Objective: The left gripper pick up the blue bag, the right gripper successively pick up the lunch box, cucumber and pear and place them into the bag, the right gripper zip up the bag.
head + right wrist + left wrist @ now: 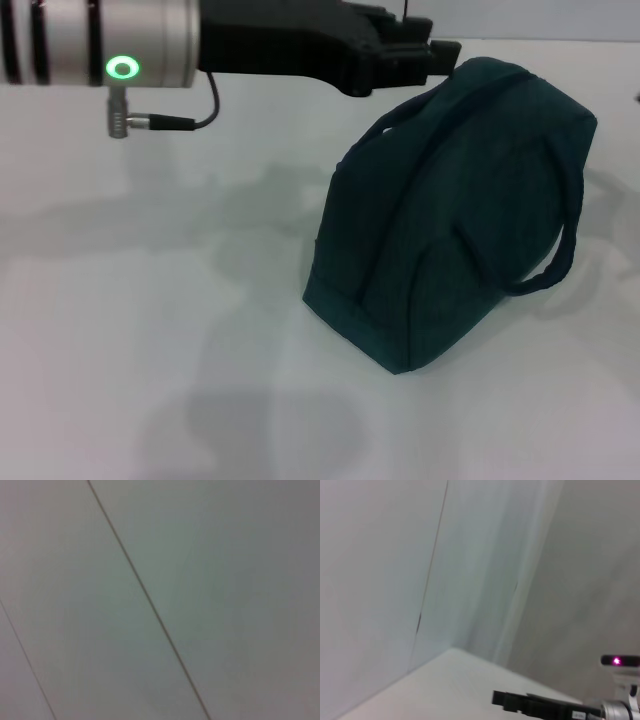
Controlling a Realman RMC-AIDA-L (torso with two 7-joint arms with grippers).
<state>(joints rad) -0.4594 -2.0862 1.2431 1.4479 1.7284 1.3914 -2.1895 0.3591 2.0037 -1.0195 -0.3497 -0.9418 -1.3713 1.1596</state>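
The blue bag [460, 220] stands on the white table [150, 330] right of centre in the head view. Its top looks closed and a carry strap [560, 255] hangs down its right side. My left gripper [443, 58] reaches in from the upper left and is slightly open near the bag's top end. The bag's base rests on the table. The lunch box, cucumber and pear are not in view. A black gripper on a silver wrist, apparently my right gripper [520, 701], shows far off in the left wrist view.
The left arm's silver wrist with a green ring light [122, 68] spans the top left of the head view. The left wrist view shows pale walls [420, 570]. The right wrist view shows only a plain grey surface [200, 580] with thin lines.
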